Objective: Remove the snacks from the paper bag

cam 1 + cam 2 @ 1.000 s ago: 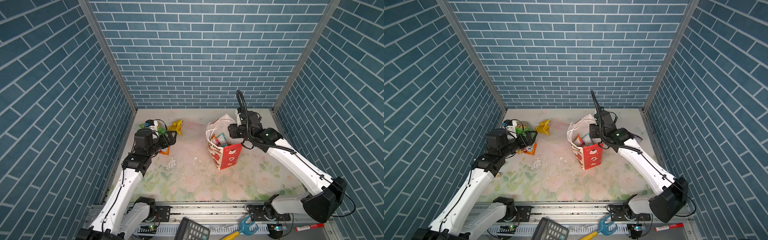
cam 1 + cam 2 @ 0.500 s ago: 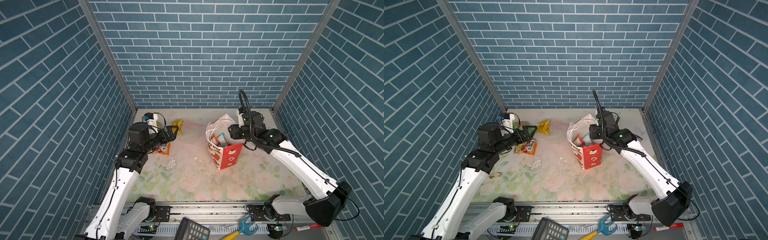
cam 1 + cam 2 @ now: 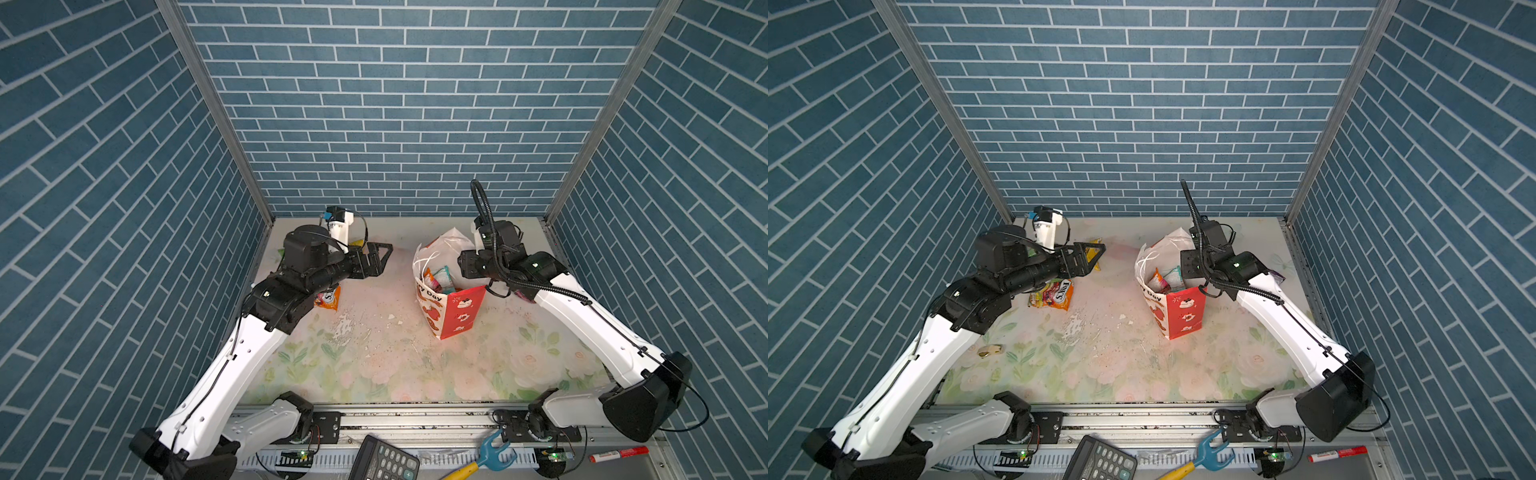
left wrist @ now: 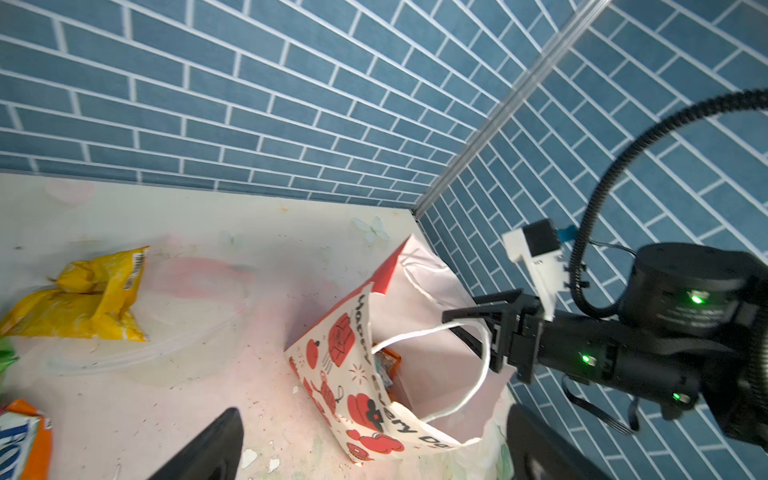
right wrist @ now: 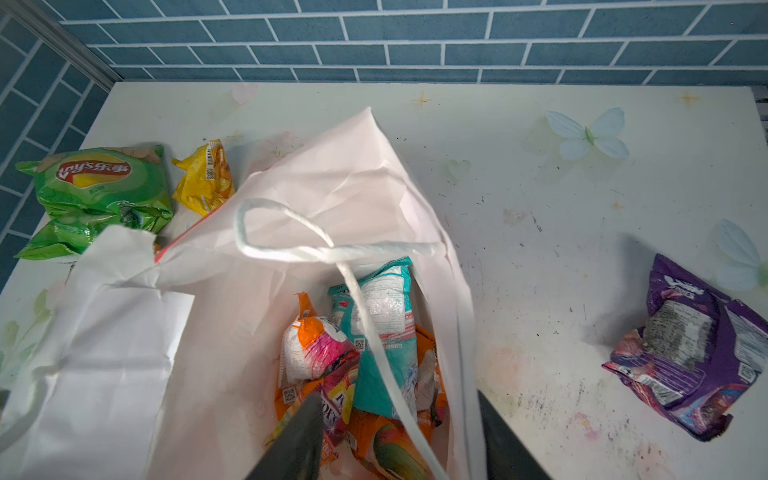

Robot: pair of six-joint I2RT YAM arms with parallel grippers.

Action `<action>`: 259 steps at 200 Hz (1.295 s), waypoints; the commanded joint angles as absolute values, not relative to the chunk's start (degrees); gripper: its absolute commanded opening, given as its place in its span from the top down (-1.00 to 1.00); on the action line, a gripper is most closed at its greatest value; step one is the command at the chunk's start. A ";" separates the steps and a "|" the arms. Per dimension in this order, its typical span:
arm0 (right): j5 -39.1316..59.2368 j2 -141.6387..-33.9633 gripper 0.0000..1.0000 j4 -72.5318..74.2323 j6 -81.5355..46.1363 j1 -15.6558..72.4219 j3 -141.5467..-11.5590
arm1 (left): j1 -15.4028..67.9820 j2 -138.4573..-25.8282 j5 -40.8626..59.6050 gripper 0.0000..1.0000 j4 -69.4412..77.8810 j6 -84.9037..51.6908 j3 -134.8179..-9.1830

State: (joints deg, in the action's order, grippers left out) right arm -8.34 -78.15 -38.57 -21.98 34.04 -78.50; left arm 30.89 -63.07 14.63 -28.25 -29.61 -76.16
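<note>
The paper bag stands open right of the table's middle, white with a red side. Inside lie a teal packet and orange packets. On the table are a green Lay's packet, a yellow one, a purple one and an orange Fox's packet. My right gripper is open astride the bag's right wall, one finger inside, one outside, a cord handle between. My left gripper hangs open and empty, left of the bag, pointing at it.
Blue brick walls close the table on three sides. White flakes litter the flowered mat. A calculator, a blue and yellow tool and a red marker lie at the front rail. A small gold object lies beside the left arm.
My left arm has lifted off the packets at the back left and swung its open gripper toward the bag. The right gripper has stayed at the bag's rim.
</note>
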 commanded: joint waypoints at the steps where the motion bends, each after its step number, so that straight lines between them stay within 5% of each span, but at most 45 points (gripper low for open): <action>1: -6.76 -78.21 -0.12 -37.61 -20.39 32.26 -77.40 | 35.68 -65.38 10.01 -0.99 -31.11 -26.83 -80.27; 139: 1.44 -83.65 0.19 -32.02 -21.74 27.55 -77.91 | 40.54 -68.42 6.17 -0.99 -31.73 -22.56 -83.06; 206: -1.48 -84.81 0.97 -31.36 -22.63 27.25 -79.14 | 40.52 -66.47 4.92 -0.99 -31.90 -20.94 -81.55; 259: -5.82 -85.81 1.00 -33.56 -19.36 25.97 -84.01 | 40.52 -65.97 4.92 -0.99 -31.29 -20.48 -81.11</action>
State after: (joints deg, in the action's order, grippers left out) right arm -2.22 -84.93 -32.99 -21.85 26.98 -80.31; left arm 40.18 -66.72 5.39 -31.42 -21.69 -81.93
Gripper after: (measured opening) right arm 0.050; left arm 0.995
